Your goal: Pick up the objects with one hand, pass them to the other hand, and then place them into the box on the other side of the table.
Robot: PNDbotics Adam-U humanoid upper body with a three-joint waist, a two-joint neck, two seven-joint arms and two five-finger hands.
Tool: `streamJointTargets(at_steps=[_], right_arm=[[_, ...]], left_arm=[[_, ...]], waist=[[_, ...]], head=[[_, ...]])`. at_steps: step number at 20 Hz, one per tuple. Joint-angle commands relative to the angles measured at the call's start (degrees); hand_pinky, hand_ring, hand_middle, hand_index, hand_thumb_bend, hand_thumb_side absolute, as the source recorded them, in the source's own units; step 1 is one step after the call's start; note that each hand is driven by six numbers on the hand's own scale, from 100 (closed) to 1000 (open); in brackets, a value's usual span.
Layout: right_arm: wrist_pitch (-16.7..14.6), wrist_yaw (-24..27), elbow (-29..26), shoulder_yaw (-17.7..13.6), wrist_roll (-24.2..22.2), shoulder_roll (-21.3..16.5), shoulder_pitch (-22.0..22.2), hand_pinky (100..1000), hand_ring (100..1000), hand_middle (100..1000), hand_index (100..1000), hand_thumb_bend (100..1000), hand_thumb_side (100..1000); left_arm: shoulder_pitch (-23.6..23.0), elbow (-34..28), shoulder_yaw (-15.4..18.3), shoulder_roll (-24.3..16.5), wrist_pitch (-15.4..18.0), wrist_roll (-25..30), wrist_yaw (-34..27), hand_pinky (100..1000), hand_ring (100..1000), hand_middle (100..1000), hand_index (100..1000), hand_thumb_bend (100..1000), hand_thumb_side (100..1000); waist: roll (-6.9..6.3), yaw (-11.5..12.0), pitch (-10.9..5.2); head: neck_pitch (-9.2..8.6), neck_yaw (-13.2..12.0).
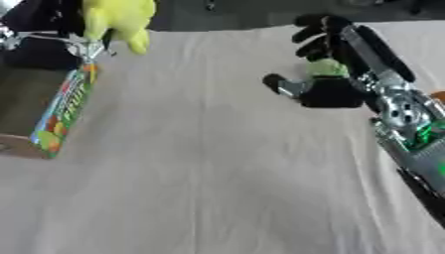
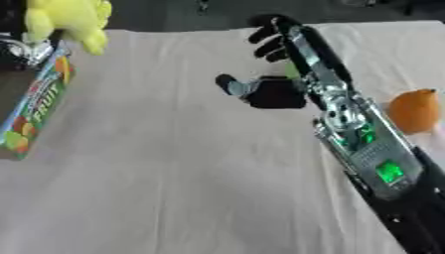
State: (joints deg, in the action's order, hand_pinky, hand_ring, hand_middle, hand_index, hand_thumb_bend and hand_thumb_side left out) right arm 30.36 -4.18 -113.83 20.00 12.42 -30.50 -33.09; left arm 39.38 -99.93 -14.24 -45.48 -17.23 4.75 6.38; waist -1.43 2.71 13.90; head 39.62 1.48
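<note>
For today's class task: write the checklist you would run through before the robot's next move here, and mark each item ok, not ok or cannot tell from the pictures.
1. Right hand has something to pass: a small green object sits against its palm; ok.
2. Fingers actually closed on the green object: cannot tell.
3. Left hand ready to receive: it appears to hold a yellow plush toy above the box; not ok.
4. Box in place at the table's left edge: ok.
5. Cloth-covered table between the hands free of obstacles: ok.
6. Orange fruit waits beside the right arm: ok.
</note>
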Motion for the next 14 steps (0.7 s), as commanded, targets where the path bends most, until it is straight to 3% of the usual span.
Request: streamJointTargets(at_steps=[1, 7, 14], right_arm=[[0.02, 0.25, -0.76, -1.27, 1.07, -1.96, -0.29, 746, 690, 689, 838, 574, 164], [0.08, 0.31, -0.76, -2.1, 1.96, -2.77, 0.21, 746, 690, 689, 837, 576, 166], [0.29, 0.17, -0.76, -2.75, 2.78, -3.28, 0.56, 746, 690, 689, 836, 583, 172]], left_arm=[[-1.19, 1.13, 3.1, -4.01, -0.06, -2.17, 0.47, 347, 431, 277, 318, 261, 100], [-4.84, 5.92, 6.66, -6.06, -0.43, -5.57, 1.26, 348, 432, 278, 319, 270, 100], [-5.46, 12.33, 8.23, -6.08, -0.57, -6.51, 2.65, 354, 434, 284, 325, 271, 100]], waist=[[-0.05, 0.0, -0.67], [0.13, 0.01, -0.65], [0.33, -0.17, -0.64]], head=[[-0.54, -1.12], [-1.28, -2.24], [-1.94, -3.79]])
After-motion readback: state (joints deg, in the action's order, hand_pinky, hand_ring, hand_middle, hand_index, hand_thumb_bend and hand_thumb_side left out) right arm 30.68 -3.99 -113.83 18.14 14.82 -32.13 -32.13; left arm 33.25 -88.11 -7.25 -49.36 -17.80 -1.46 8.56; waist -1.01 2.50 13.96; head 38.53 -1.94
